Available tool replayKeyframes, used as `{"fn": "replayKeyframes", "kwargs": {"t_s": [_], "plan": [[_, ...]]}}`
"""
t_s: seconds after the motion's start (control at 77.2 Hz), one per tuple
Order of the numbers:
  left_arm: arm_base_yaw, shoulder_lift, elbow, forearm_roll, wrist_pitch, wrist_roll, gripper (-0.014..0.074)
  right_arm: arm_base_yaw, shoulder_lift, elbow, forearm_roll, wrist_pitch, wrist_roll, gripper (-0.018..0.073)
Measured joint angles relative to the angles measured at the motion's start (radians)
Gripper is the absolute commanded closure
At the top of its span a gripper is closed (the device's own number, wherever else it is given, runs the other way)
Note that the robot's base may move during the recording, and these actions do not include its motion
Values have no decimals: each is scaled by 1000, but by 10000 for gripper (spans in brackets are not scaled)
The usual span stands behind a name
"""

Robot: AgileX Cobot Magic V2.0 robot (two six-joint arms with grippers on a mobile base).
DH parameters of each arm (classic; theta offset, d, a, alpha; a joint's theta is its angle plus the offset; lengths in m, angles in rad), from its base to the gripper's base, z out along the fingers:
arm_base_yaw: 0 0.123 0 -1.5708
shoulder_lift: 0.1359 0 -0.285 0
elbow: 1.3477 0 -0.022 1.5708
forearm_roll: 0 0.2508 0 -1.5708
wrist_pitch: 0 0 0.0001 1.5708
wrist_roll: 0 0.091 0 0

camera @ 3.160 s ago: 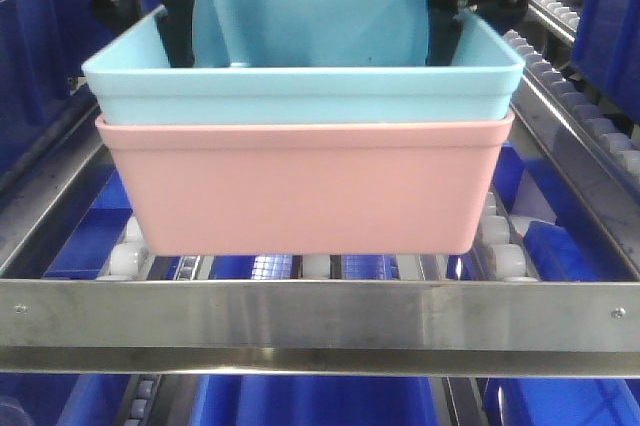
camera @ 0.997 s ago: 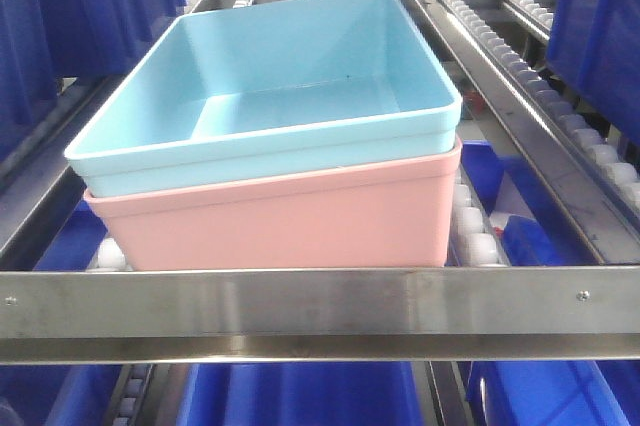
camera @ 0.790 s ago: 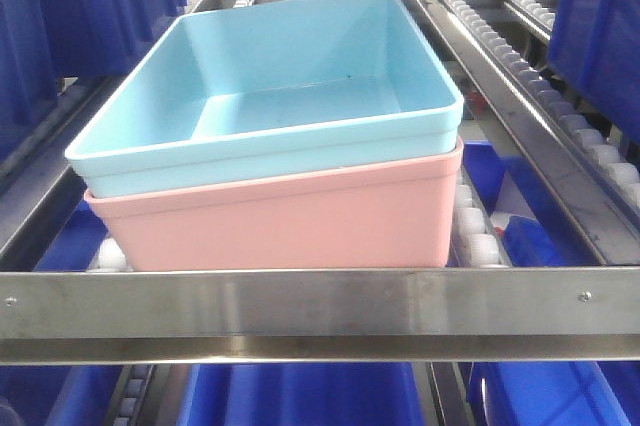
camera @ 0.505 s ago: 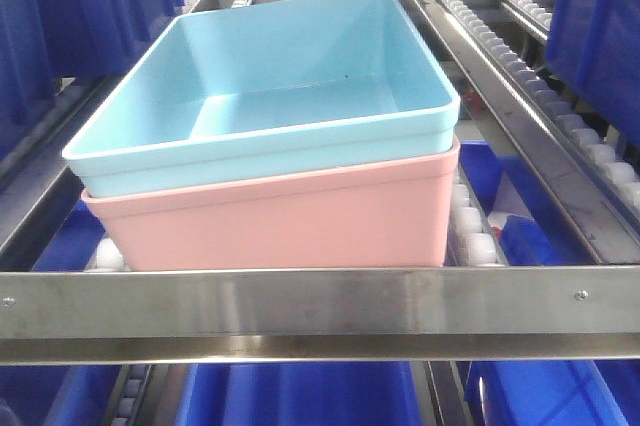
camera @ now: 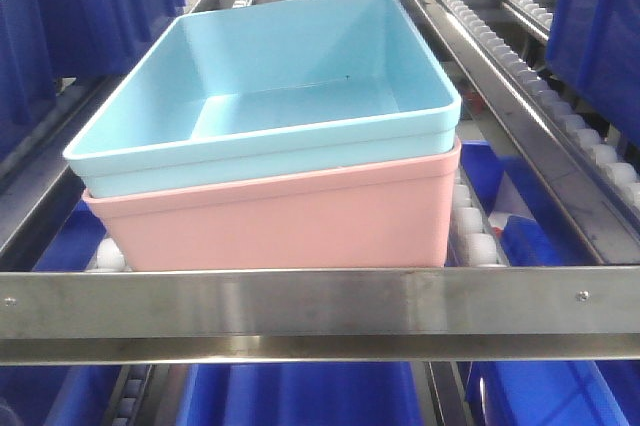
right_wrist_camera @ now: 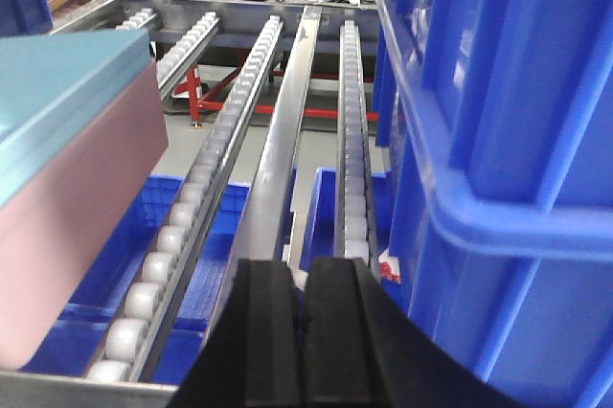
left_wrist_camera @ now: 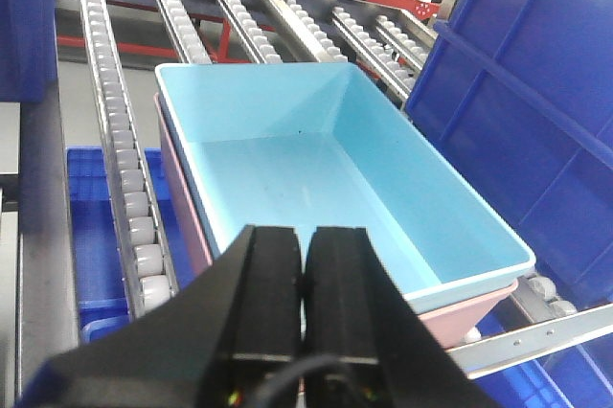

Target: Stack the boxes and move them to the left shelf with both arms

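The light blue box (camera: pixel 280 86) sits nested in the salmon pink box (camera: pixel 280 221). The stack rests on the shelf's white rollers (camera: pixel 478 241) just behind the flat steel front bar (camera: pixel 320 311). My left gripper (left_wrist_camera: pixel 305 245) is shut and empty, above and in front of the stack's near left corner; the blue box (left_wrist_camera: pixel 326 169) shows beyond it. My right gripper (right_wrist_camera: pixel 305 279) is shut and empty, to the right of the stack over a steel rail (right_wrist_camera: pixel 273 164). The pink box's side (right_wrist_camera: pixel 67 216) shows at the left there. Neither gripper shows in the front view.
Dark blue crates stand on both sides (camera: pixel 600 36) (camera: pixel 90 6) and close by the right gripper (right_wrist_camera: pixel 498 140). More blue crates lie on the level below (camera: pixel 300 396). Roller tracks (left_wrist_camera: pixel 115 130) run backward beside the stack.
Both grippers held the blue box's rim with the stack raised 3.2 s ago. They have let go and left the front view. The stack has rested still on the rollers for the last second.
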Motion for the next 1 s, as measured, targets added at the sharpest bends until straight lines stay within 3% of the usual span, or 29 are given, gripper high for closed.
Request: {"fn": "replayKeyframes", "kwargs": {"t_s": [0.57, 0.673, 0.764, 0.842, 0.997], "plan": [[0, 0, 2, 0, 0, 0, 603, -1, 0, 16, 4, -49, 15, 505], [4, -3, 20, -59, -8, 25, 603, -1, 0, 16, 4, -51, 15, 505], [58, -34, 58, -161, -16, 155, 603, -1, 0, 16, 4, -51, 15, 505], [140, -96, 108, -201, -43, 242, 603, -1, -1, 16, 4, -51, 15, 505], [305, -254, 221, -229, -64, 282, 603, -1, -1, 16, 4, -51, 15, 505]]}}
